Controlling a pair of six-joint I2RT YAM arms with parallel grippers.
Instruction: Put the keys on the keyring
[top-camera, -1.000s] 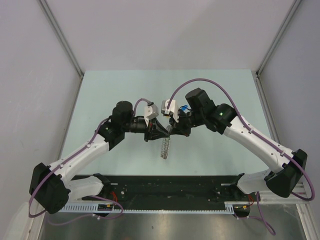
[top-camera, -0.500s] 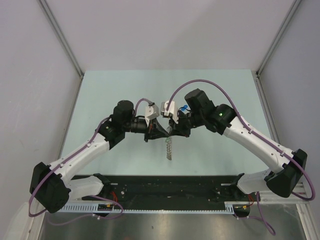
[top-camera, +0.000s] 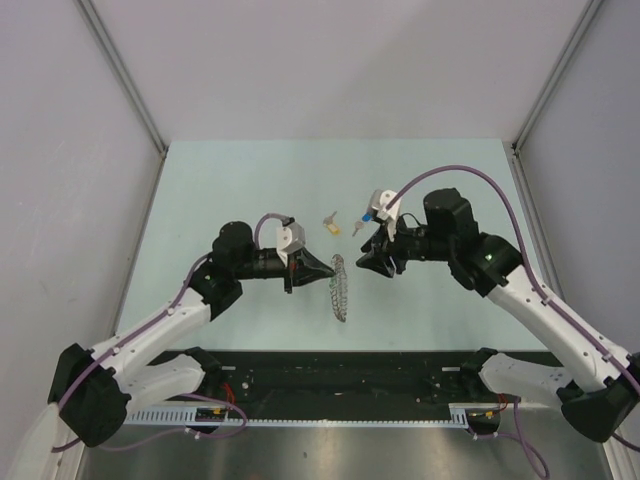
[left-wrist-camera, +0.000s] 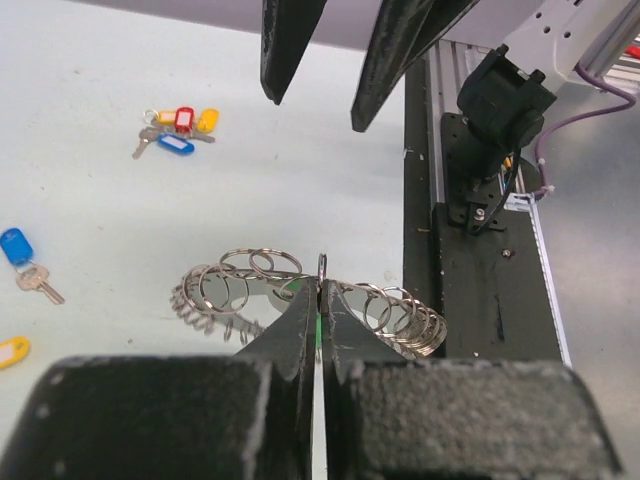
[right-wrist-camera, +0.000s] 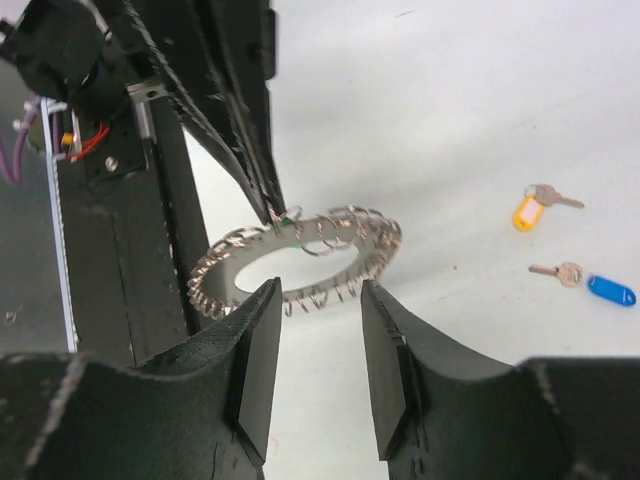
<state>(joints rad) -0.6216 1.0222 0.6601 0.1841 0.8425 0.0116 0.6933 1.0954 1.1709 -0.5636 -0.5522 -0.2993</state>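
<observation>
The keyring (top-camera: 340, 288), a wire ring fringed with small silver rings, hangs above the table from my left gripper (top-camera: 318, 268). That gripper is shut on the ring's edge in the left wrist view (left-wrist-camera: 320, 292), with the keyring (left-wrist-camera: 225, 290) spreading to both sides. My right gripper (top-camera: 366, 258) is open and empty just right of the ring. In its wrist view (right-wrist-camera: 320, 292) the keyring (right-wrist-camera: 375, 235) lies just beyond the open jaws. A yellow-tag key (top-camera: 331, 221) and a blue-tag key (top-camera: 369, 215) lie on the table behind.
A bunch of coloured-tag keys (left-wrist-camera: 178, 130) lies further off in the left wrist view. A yellow-tag key (right-wrist-camera: 528, 210) and a blue-tag key (right-wrist-camera: 610, 290) lie to the right in the right wrist view. The black base rail (top-camera: 340, 375) runs along the near edge.
The two grippers, close together over the ring before, have drawn apart. The right gripper has backed off to the right. The left gripper has barely moved, still holding the keyring.
</observation>
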